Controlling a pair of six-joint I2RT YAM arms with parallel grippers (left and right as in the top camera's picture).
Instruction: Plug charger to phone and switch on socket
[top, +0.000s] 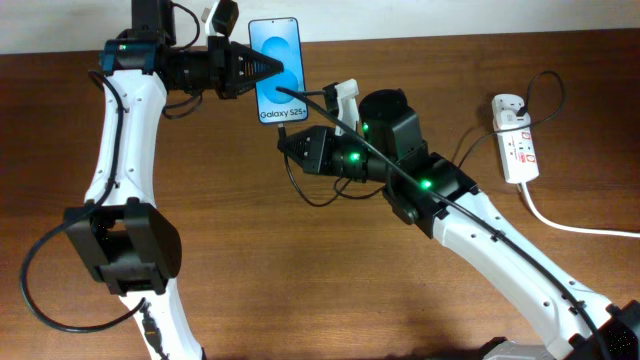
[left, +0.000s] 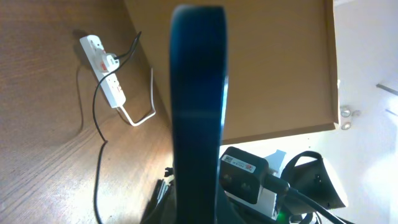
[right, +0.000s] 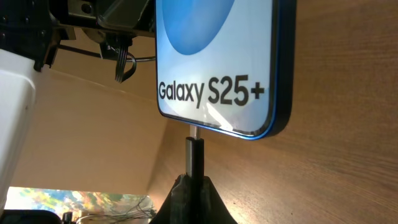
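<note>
Because the left gripper (top: 278, 68) is clamped on the phone (top: 280, 40) and the right gripper (right: 194, 186) pinches the charger tip (right: 195, 152), its metal end meeting the phone's edge just ahead, push straight, never tilting.

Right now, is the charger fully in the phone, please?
Not fully: bare metal on the charger shows below the phone.

wooden table (top: 300, 285) — socket (top: 517, 145) on it

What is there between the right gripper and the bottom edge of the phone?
In the right wrist view, only the charger's black connector stands there: the right gripper holds it, and its metal tip meets the bottom edge of the phone.
</note>
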